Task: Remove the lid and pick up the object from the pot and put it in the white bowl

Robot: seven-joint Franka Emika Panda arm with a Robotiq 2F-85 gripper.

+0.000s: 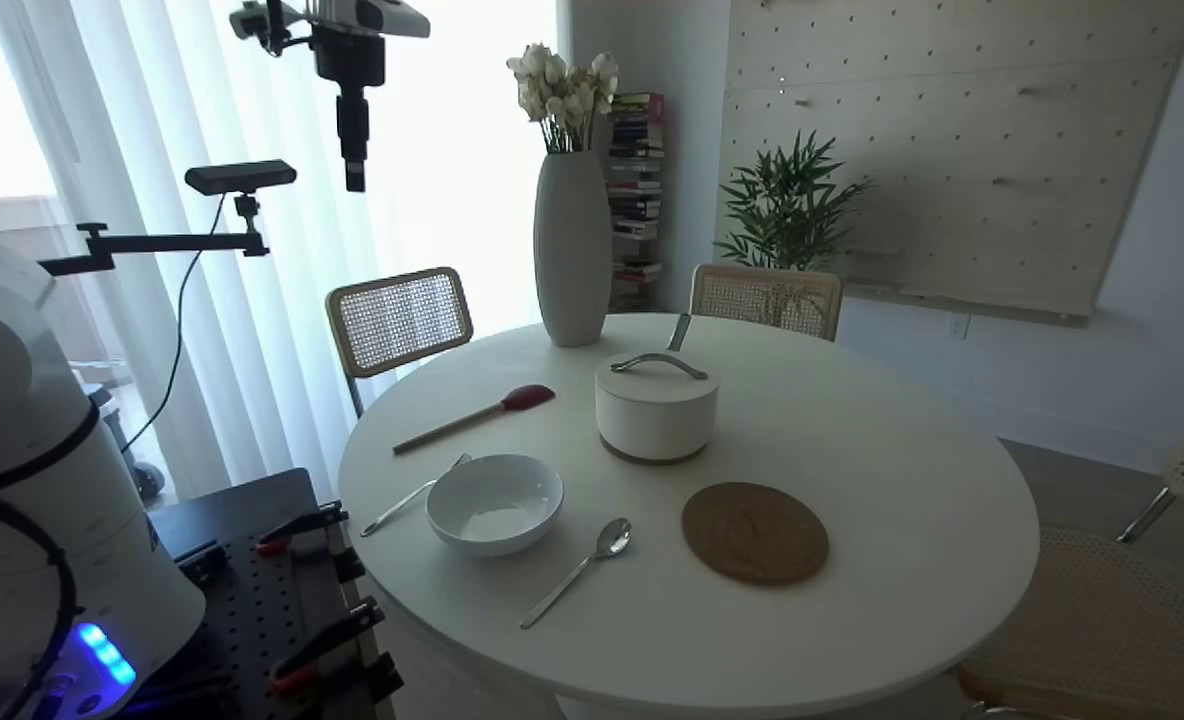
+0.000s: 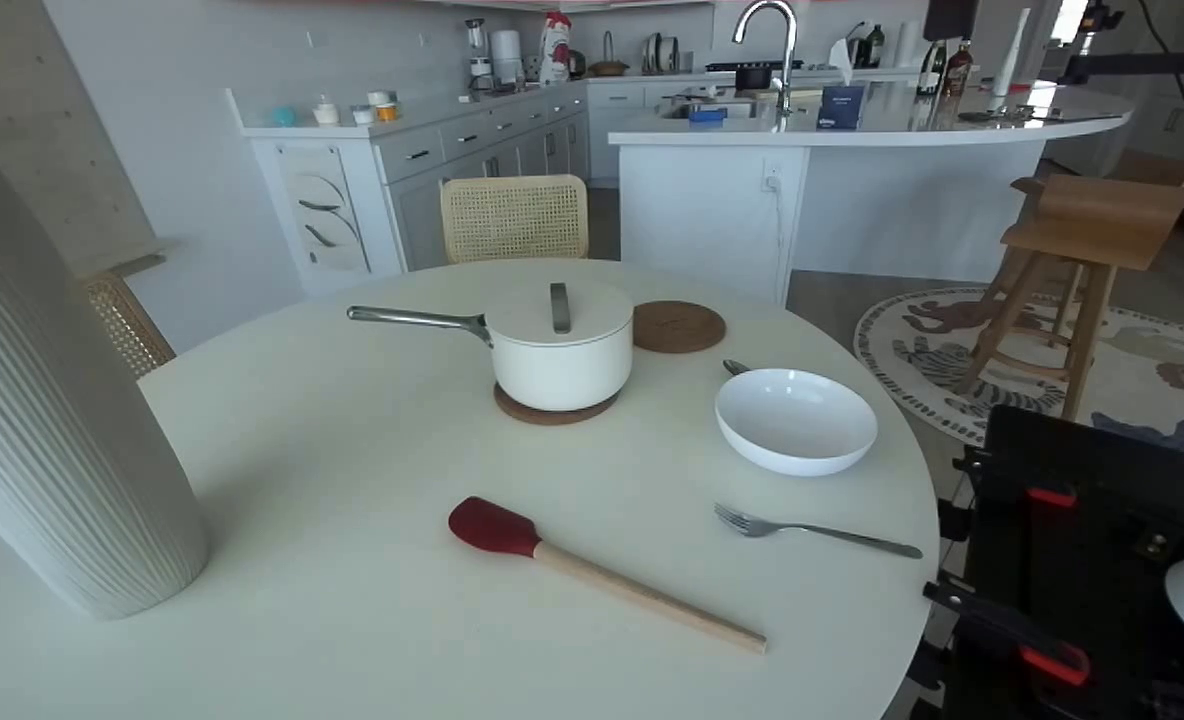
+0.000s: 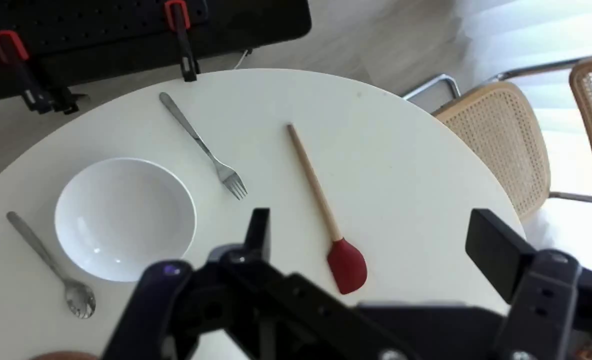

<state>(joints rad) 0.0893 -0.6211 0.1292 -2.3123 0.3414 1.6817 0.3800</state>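
The pot (image 1: 655,422) is a white saucepan with a metal handle, upright on the table in both exterior views (image 2: 564,372). The lid (image 1: 652,382) is white with an arched metal handle and sits on the pot, closing it (image 2: 517,315). The object is not visible; the pot's inside is hidden. The white bowl (image 1: 497,508) stands near the table edge, also in the wrist view (image 3: 126,215). My gripper (image 1: 355,178) hangs high above the table, away from pot and bowl. In the wrist view its fingers (image 3: 369,222) are wide apart with nothing between them.
A red spatula (image 1: 527,397) and a fork (image 2: 752,523) lie beside the bowl. A spoon (image 1: 612,540) and brown cork disc (image 1: 755,533) lie on its other side. A tall white vase (image 1: 573,250) with flowers stands behind. Another cork disc (image 2: 552,414) is under the pot.
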